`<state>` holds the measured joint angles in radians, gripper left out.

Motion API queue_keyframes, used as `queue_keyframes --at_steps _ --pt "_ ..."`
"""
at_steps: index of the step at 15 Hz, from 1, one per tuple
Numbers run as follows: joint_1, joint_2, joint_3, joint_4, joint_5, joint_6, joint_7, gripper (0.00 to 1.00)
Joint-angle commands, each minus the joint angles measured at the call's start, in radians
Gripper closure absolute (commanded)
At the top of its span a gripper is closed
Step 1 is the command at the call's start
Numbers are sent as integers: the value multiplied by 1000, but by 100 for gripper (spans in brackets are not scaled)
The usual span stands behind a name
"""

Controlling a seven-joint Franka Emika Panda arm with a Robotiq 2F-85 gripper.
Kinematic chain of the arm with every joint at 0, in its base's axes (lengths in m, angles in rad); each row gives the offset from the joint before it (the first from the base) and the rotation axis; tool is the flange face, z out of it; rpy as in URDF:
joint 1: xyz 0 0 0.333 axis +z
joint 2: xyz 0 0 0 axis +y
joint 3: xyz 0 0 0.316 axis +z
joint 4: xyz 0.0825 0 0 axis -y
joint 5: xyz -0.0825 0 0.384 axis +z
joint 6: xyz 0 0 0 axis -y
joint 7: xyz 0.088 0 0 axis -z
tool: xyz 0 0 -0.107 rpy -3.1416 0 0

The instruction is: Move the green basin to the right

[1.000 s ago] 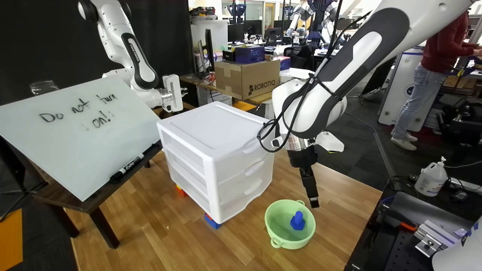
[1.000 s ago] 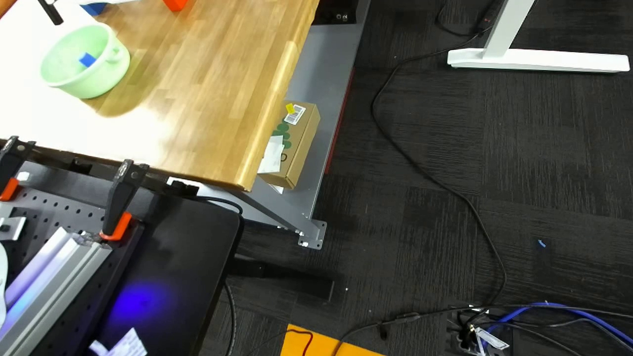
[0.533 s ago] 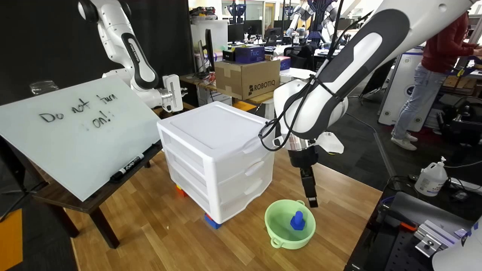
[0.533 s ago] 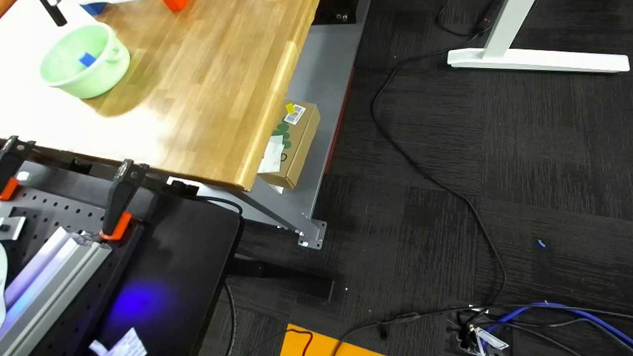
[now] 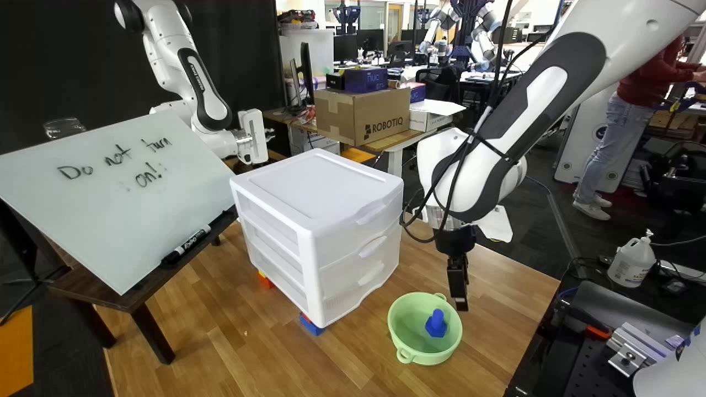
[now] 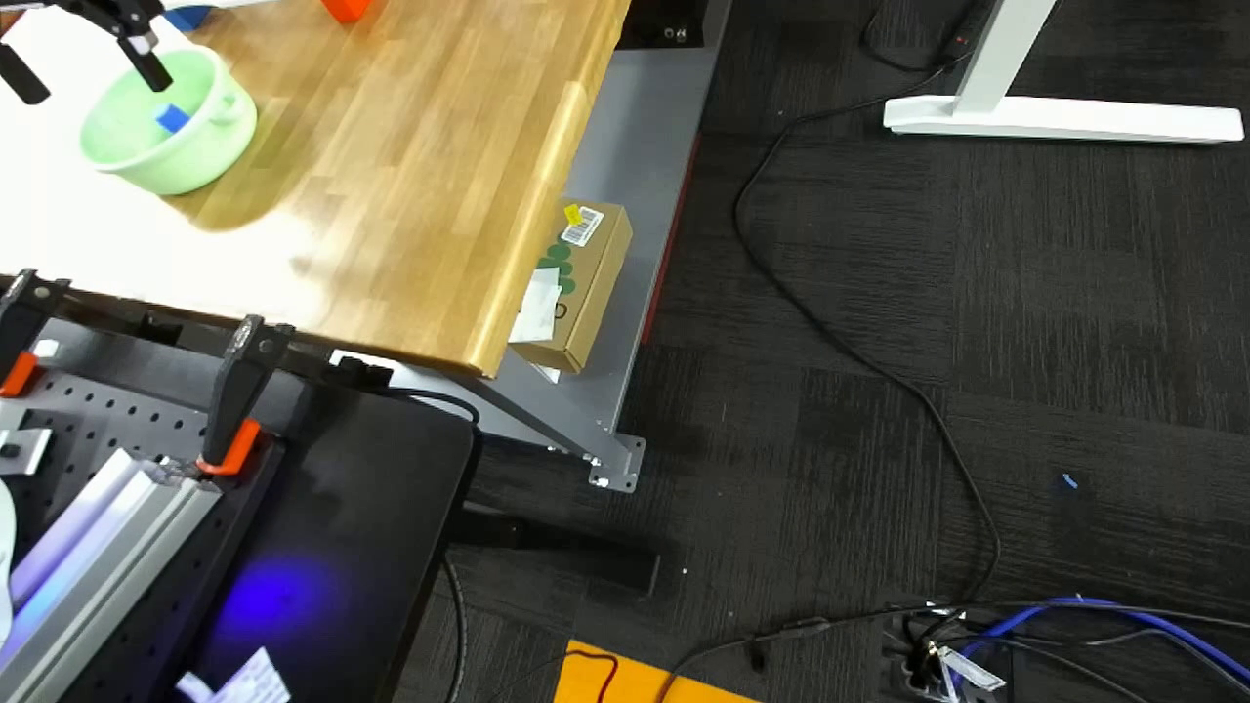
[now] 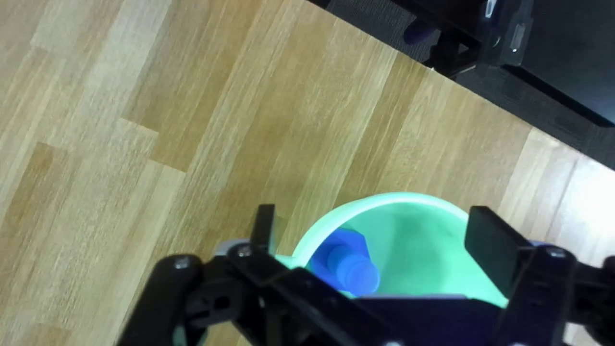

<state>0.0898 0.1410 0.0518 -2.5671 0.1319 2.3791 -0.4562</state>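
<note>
The green basin (image 5: 405,325) is a small round bowl upright on the wooden table, with a blue bolt-like object (image 5: 436,324) inside. It also shows in an exterior view (image 6: 200,161), and the blue object (image 6: 173,118) shows in it. My gripper (image 5: 462,306) hangs with its fingers down close to the basin's rim. In an exterior view the gripper (image 6: 95,90) has its two fingers apart. In the wrist view the open gripper (image 7: 374,228) has the basin (image 7: 423,240) between and below its fingers, nothing gripped. The gripper hides the basin's near part. Contact cannot be told.
A white drawer unit (image 5: 314,193) stands beside the basin, with coloured blocks (image 5: 311,325) at its base. A whiteboard (image 5: 121,187) leans on a small stand. Clamps (image 6: 239,391) and a black bench (image 6: 361,488) adjoin the table edge. Another arm (image 5: 204,99) stands behind.
The arm has shifted right and down in an exterior view. Elsewhere two spread fingers now show at the basin where one fingertip showed before. The basin has not moved.
</note>
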Motion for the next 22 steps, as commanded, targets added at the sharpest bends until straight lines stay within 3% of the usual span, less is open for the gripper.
queue_keyframes --at_steps 1,10,22 --pt "-31 3 21 -36 28 94 7 0" --pt "-66 38 28 -43 115 196 -27 0" --pt "-86 224 23 101 40 187 125 0"
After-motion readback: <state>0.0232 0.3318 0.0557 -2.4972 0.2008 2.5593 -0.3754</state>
